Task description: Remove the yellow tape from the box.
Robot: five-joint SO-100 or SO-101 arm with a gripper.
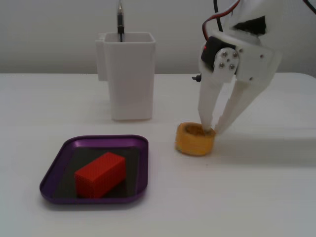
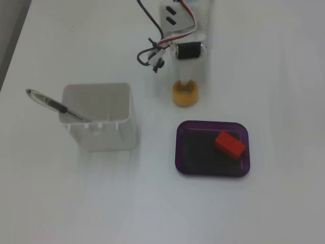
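Observation:
The yellow tape [image 1: 192,140] is a thick ring resting flat on the white table, to the right of the box and outside it; it also shows in a fixed view [image 2: 185,96] just above the box. The box [image 1: 106,139] is a shallow purple tray, also seen from above [image 2: 213,174]. My gripper [image 1: 211,130] points down onto the tape's right side, one finger inside the hollow centre and one outside, closed on the ring's wall. From above the arm [image 2: 189,51] hides the fingertips.
A red block [image 1: 101,173] lies inside the purple tray, also seen from above [image 2: 230,144]. A tall white square container [image 1: 129,79] holding a pen [image 1: 120,19] stands behind the tray. Black and red cables [image 2: 152,53] hang beside the arm.

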